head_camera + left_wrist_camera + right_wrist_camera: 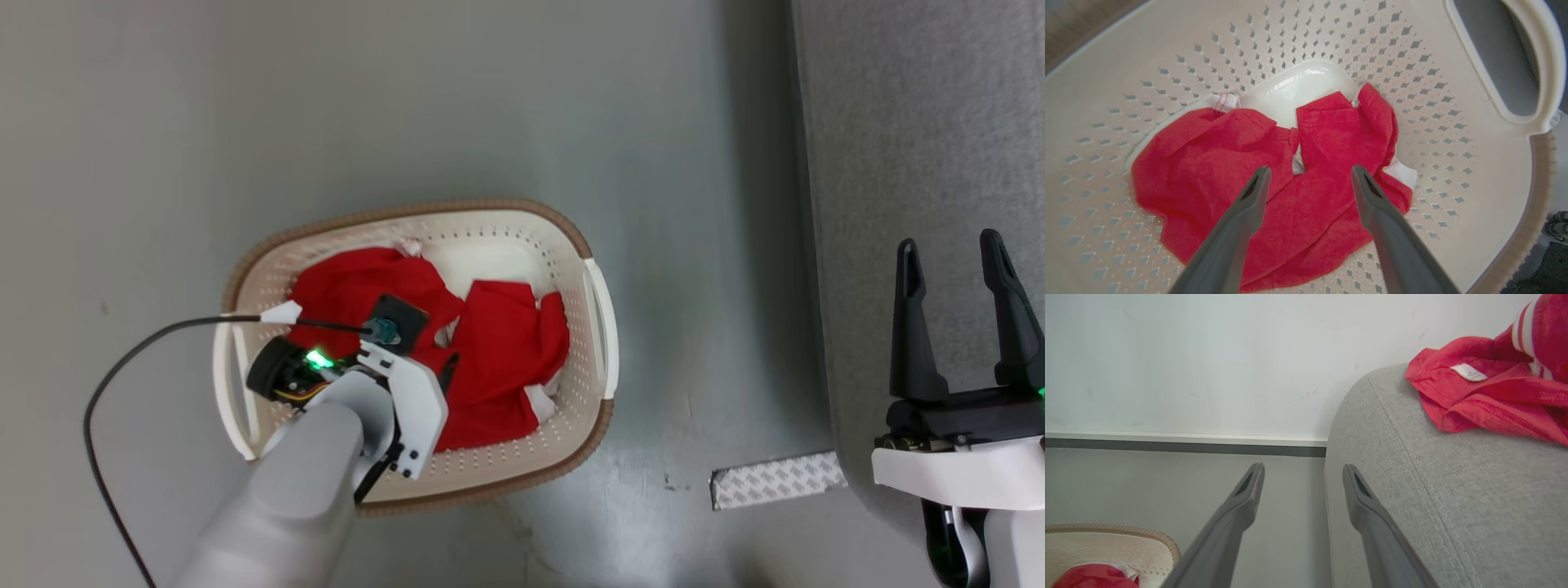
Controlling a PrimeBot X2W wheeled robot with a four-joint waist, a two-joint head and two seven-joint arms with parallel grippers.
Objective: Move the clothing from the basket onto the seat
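Left: the left gripper (1309, 169) hangs inside the basket (602, 327), fingers spread wide over the clothing (502, 351) and clasping nothing — whether the tips touch the cloth cannot be told. The red clothing lies crumpled on the basket's bottom. Centre: a tape strip (775, 480) on the floor (490, 98). Right: the right gripper (949, 242), parted and empty, at the edge of the seat (922, 122) — a red garment (1486, 396) lies on the seat.

Red clothing (1208, 171) with white trim, cream diamond-perforated basket (1412, 61) with a brown rim, light-grey woven seat (1453, 498).
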